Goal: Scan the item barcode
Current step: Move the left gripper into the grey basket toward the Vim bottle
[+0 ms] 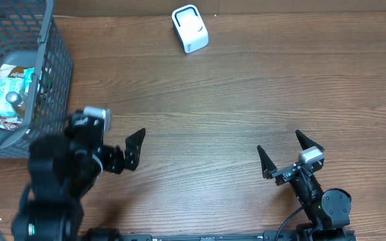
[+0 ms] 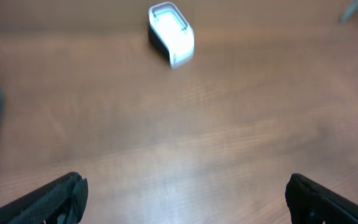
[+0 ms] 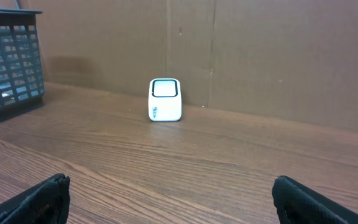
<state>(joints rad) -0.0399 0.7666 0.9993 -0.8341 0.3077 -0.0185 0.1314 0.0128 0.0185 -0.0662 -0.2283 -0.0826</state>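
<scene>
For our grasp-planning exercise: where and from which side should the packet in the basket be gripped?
Probably from above, through the basket's open top, since mesh walls block the sides. Pinch across the packet's narrow width; it lies face up.

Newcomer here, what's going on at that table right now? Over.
Left fingers and right fingers open, empty. Packet lying in basket, untouched. Scanner standing clear, nothing blocking it.

Overhead straight down on the table (image 1: 246, 87); left wrist view higher, tilted down at the tabletop; right wrist view low, forward toward the white scanner (image 3: 165, 99), common to all.
</scene>
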